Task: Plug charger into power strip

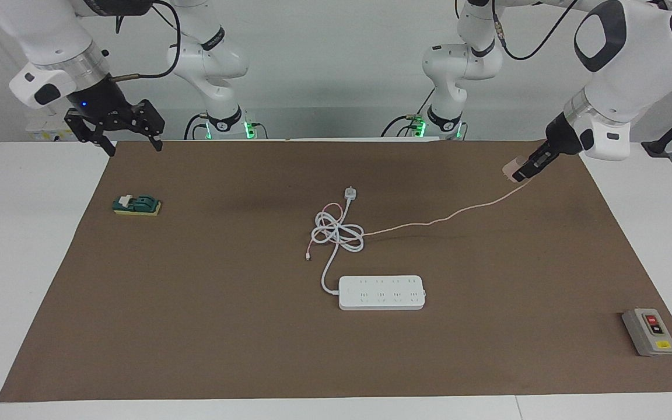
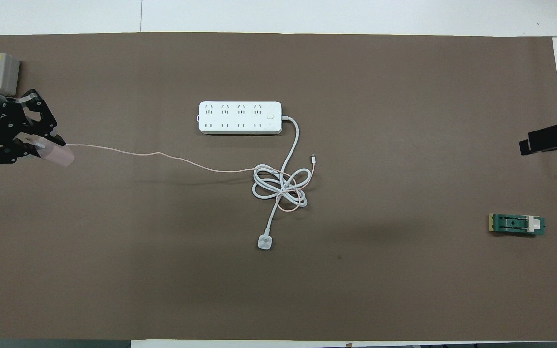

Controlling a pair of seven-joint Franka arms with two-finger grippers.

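— Left gripper (image 1: 524,171)?
— Up in the air over the brown mat (image 1: 207,326) at the left arm's end of the table. Fingers clamped on the small pale pink cube-shaped charger (image 1: 513,169), held clear of the mat, poking out past the fingertips.
— And the cable?
— Long thin pink cable (image 1: 447,217), running out from just under those fingers, sagging down to the mat, then trailing toward the middle of the table. Ends tangled in a loose coil with the thick white cord (image 1: 329,265), small connector tip lying free beside the coil.
— Power strip?
— Flat white rectangular power strip (image 1: 381,292) with rounded corners, lying flat on the mat, sockets up, well apart from the left fingers and farther from the robots than the coil. All sockets bare. Thick white cord leaving one short end, looping through the coil, finishing at a white plug (image 1: 350,193) lying nearer to the robots than the coil.
— Right gripper (image 1: 132,135)?
— Moving, raised over the mat's edge at the right arm's end. Black fingers spread apart, nothing between them.
— Anything near those?
— Small green block on a yellow base (image 1: 136,205), resting on the mat near but below the right fingers. Grey box with red and black buttons (image 1: 649,332) at the left arm's end, well apart from the left fingers.
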